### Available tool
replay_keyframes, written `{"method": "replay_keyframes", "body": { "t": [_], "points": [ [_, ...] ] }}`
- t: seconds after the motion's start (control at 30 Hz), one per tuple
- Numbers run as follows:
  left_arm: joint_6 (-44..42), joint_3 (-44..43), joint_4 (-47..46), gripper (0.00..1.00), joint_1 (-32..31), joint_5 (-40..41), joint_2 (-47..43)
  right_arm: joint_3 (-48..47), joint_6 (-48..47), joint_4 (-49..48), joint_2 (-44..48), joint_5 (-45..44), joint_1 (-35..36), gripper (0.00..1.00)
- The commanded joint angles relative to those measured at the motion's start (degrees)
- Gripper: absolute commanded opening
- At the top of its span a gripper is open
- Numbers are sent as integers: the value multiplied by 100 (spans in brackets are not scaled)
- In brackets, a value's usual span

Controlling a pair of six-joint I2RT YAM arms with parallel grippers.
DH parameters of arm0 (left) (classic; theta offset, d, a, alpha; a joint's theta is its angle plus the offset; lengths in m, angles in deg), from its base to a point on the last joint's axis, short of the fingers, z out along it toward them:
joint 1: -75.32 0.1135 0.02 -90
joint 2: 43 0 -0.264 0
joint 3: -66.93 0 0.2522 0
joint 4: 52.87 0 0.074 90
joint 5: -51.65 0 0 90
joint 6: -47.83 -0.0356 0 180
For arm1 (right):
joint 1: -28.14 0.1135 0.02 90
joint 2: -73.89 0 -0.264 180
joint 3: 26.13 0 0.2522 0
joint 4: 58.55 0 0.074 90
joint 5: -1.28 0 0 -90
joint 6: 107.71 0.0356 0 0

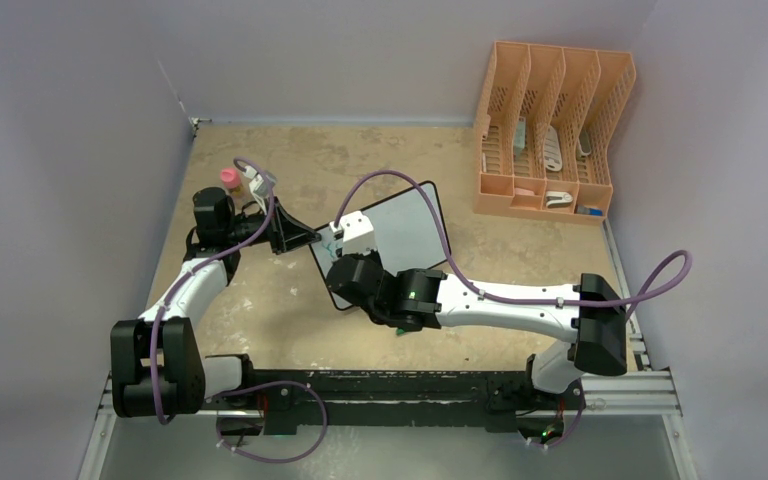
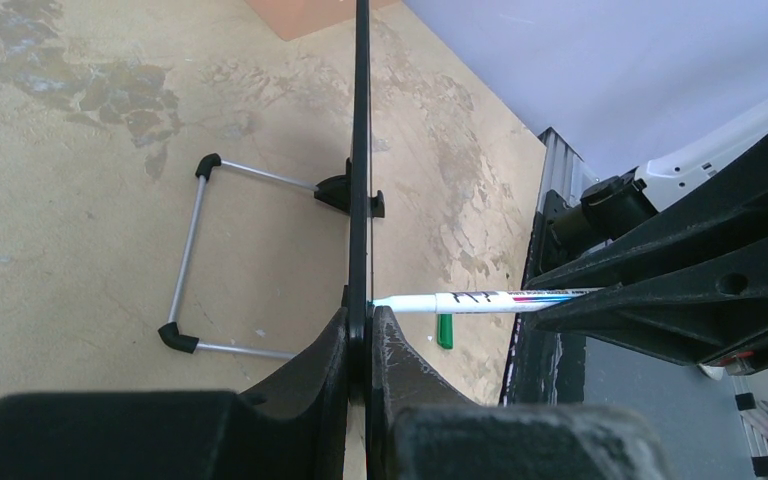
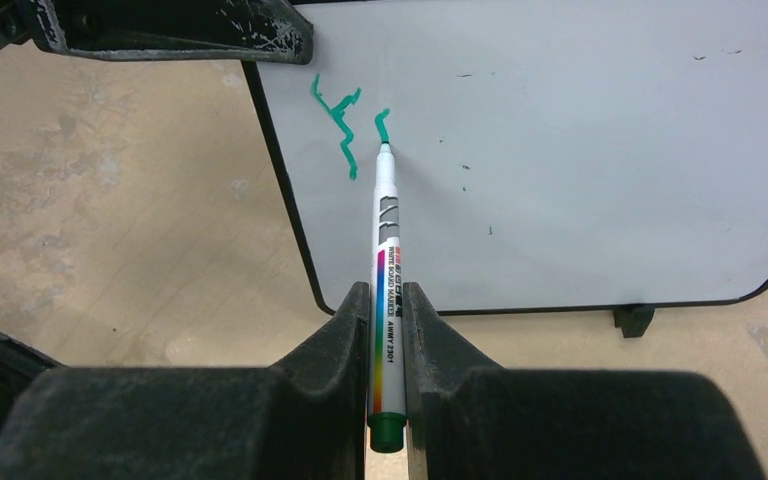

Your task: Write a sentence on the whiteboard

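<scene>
My left gripper [image 2: 360, 322] is pinching the near edge of the whiteboard [image 2: 362, 150] between its fingers. My right gripper [image 3: 387, 300] is clamping the green marker [image 3: 386, 215], tip touching the board just ahead, starting the sentence [image 3: 340, 125]. Light, even pressure should be keeping strokes clean.

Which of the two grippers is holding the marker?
The right gripper: it clamps the white marker, whose tip touches the whiteboard. The left gripper clamps the whiteboard's black edge instead.
</scene>
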Motion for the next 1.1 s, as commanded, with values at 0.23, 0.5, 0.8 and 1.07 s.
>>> {"method": "replay_keyframes", "body": {
  "t": [0.23, 0.5, 0.8, 1.07],
  "points": [
    [-159, -111, -52, 0, -34, -235, -51, -58, 109, 135, 11, -371, -16, 0],
    [-167, -110, -51, 0, -34, -232, -47, -111, 111, 129, -5, -546, -24, 0],
    [-165, -119, -60, 0, -34, -252, -38, -176, -6, -56, -40, -661, -31, 0],
    [-165, -119, -60, 0, -34, -261, -25, -222, -170, -302, -62, -629, -25, 0]
  ]
}}
